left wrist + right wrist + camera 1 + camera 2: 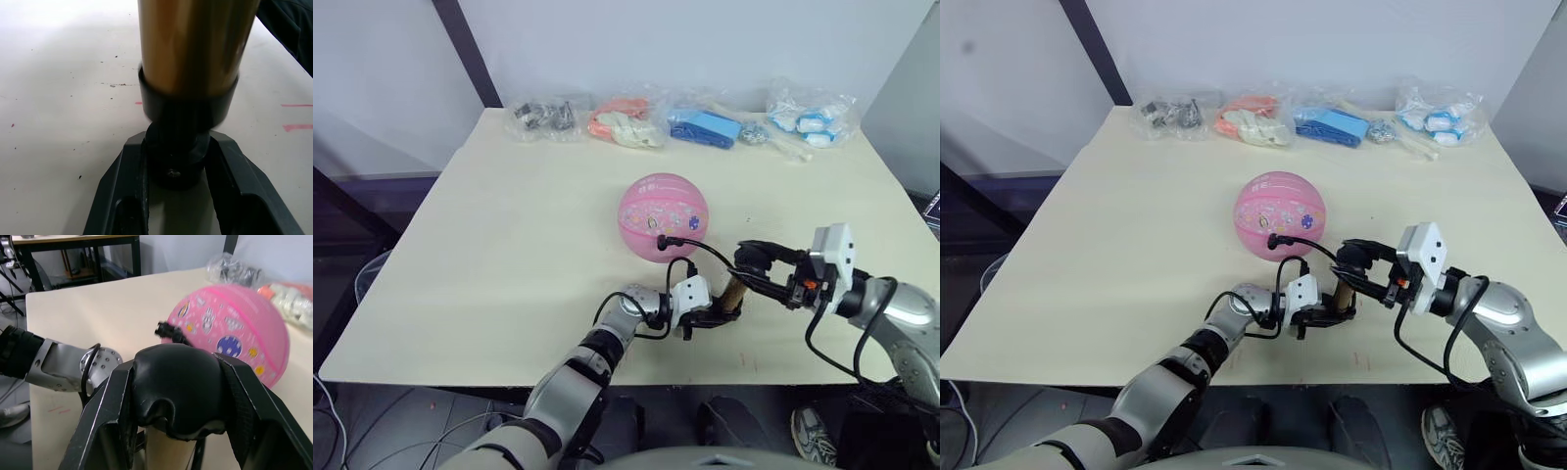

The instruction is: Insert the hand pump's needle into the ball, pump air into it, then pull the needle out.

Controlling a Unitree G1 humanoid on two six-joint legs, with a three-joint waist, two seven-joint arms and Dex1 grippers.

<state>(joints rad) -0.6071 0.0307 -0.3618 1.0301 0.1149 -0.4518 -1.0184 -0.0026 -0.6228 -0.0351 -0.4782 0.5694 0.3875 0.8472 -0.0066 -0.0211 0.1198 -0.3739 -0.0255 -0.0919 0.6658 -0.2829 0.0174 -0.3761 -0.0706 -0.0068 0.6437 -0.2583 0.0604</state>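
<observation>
So we've got the table (509, 245) taking up most of the scene, with a row of clear bags (685, 119) of odds and ends lined up along its far edge. The ball (663, 217) is sitting roughly mid-table, a bit toward our right side, well clear of the bags.

Just in front of the ball, near the table's front edge, is the hand pump (732, 292), standing more or less upright between our two grippers. Our left gripper (710, 311) is clamped around the pump's black bottom cap, and the left wrist view shows the fingers (122, 196) snug on either side of it, with the gold barrel rising above. Our right gripper (754, 266) is closed on the black handle (178, 387) at the top, fingers pressed against both sides.

The thin black hose (695, 250) loops up from the pump to the ball, and its small black fitting (664, 241) sits against the ball's front face. The needle itself is too small to make out.
</observation>
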